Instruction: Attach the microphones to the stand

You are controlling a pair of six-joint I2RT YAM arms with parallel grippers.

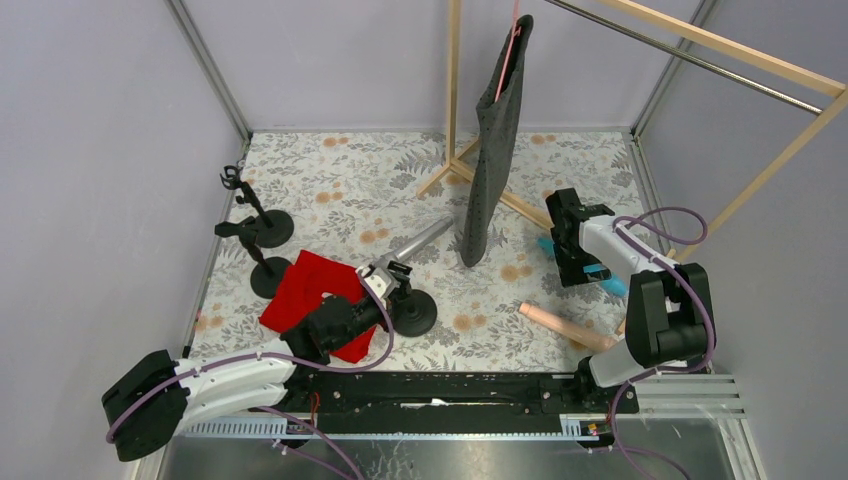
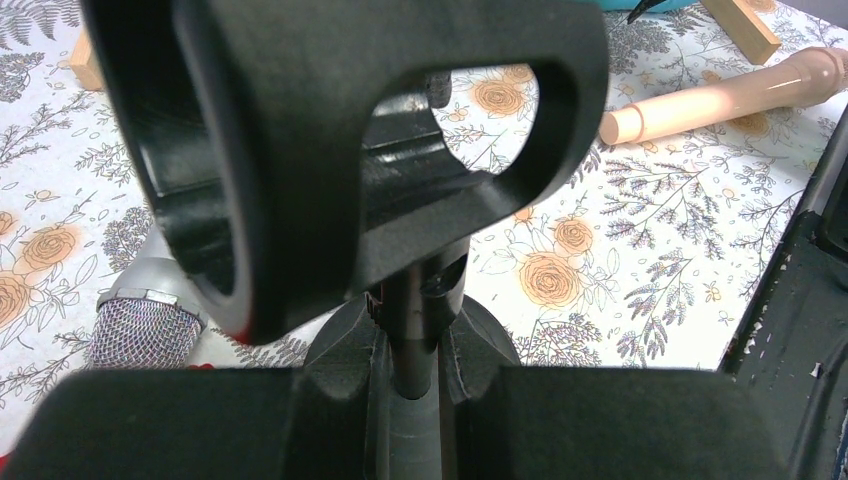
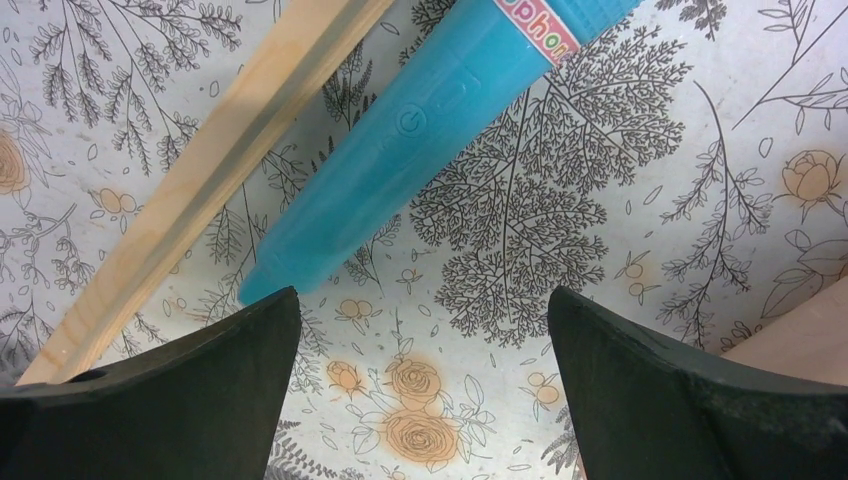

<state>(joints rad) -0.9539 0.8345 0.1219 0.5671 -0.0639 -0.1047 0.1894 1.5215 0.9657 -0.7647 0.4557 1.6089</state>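
Right gripper (image 3: pixel 422 320) is nearer, jaws spread. The cyan microphone (image 3: pixel 420 130) lies just beyond them at 12 o'clock, long axis 7 to 1 o'clock. Left gripper (image 2: pixel 412 400) is busy, jaws pinching the stand (image 2: pixel 250 150) stem.

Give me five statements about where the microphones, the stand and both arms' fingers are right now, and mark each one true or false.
1. The left fingers are closed on the stem of a black stand. True.
2. The right fingers grip the blue microphone. False: they are open, and the microphone lies on the table beyond their tips.
3. The silver microphone sits in that stand's clip. False: the clip is empty, and the microphone lies on the table beside the stand.
4. The peach microphone lies on the table. True.
5. A grey garment hangs on the wooden rack. True.
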